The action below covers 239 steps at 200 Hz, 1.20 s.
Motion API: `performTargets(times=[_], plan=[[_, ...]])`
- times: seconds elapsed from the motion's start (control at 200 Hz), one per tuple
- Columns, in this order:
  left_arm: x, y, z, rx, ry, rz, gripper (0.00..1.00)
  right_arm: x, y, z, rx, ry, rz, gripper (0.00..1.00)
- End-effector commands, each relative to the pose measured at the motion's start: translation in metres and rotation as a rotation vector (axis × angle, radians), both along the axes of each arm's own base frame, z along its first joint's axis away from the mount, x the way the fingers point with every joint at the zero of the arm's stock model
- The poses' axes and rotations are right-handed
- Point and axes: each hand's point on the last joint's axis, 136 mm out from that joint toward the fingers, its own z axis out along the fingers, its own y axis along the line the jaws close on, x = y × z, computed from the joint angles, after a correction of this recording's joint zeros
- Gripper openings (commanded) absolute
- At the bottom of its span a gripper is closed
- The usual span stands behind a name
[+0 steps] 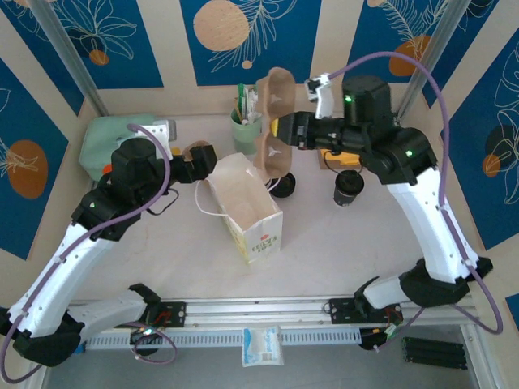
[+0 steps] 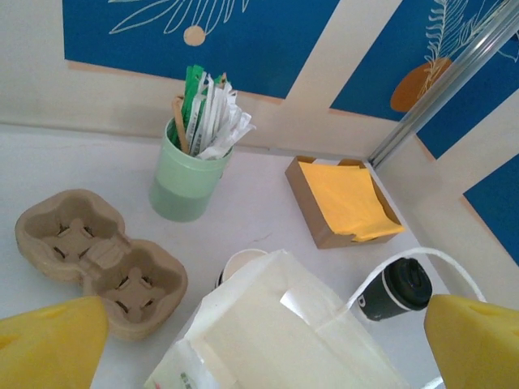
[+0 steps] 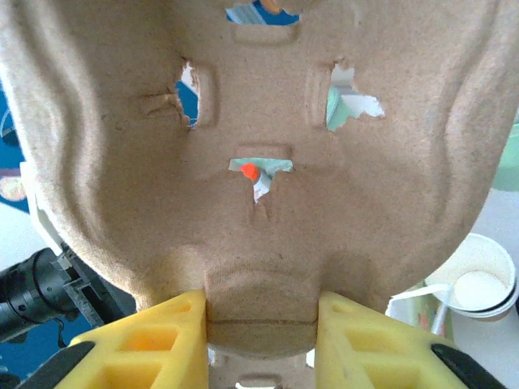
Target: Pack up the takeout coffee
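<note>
Carrier poised over bag
Left pincer (image 2: 263, 340) gapes empty beside the paper bag (image 1: 247, 207), likely to steady it. Right pincer (image 3: 259, 332) pinches the pulp carrier (image 3: 259, 162) upright above, probably to slip it in. Takeout coffee (image 1: 349, 188) stands below and behind that pincer.

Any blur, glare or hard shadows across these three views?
Top external: even light, soft shadows, all sharp. Left wrist: fingers of the left tool blurred at the bottom corners, the rest sharp. Right wrist: pulp carrier close, its texture crisp, no glare.
</note>
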Motion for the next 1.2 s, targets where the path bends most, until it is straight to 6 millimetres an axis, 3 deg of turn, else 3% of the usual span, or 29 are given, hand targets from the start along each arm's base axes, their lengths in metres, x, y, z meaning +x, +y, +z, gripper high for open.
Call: performTargets(times=[0.0, 0.21, 0.56, 0.705, 0.925, 1.19], plan=[[-0.012, 0.006, -0.015, 0.074, 0.035, -0.042, 0.97, -0.002, 0.014, -0.013, -0.095, 0.007, 0.01, 0.32], [-0.023, 0.011, -0.046, 0.129, 0.093, -0.065, 0.86, -0.008, 0.048, -0.039, -0.238, 0.047, 0.081, 0.32], [-0.028, -0.001, -0.074, 0.083, 0.151, -0.12, 0.7, -0.007, 0.074, -0.081, -0.432, 0.095, 0.125, 0.31], [-0.03, -0.003, -0.082, 0.069, 0.178, -0.129, 0.54, -0.006, 0.082, -0.098, -0.481, 0.131, 0.149, 0.31], [-0.034, -0.004, -0.084, 0.053, 0.191, -0.136, 0.15, -0.01, 0.087, -0.118, -0.547, 0.168, 0.168, 0.3], [-0.038, -0.008, -0.082, 0.023, 0.202, -0.157, 0.01, -0.018, 0.087, -0.139, -0.633, 0.201, 0.17, 0.28]])
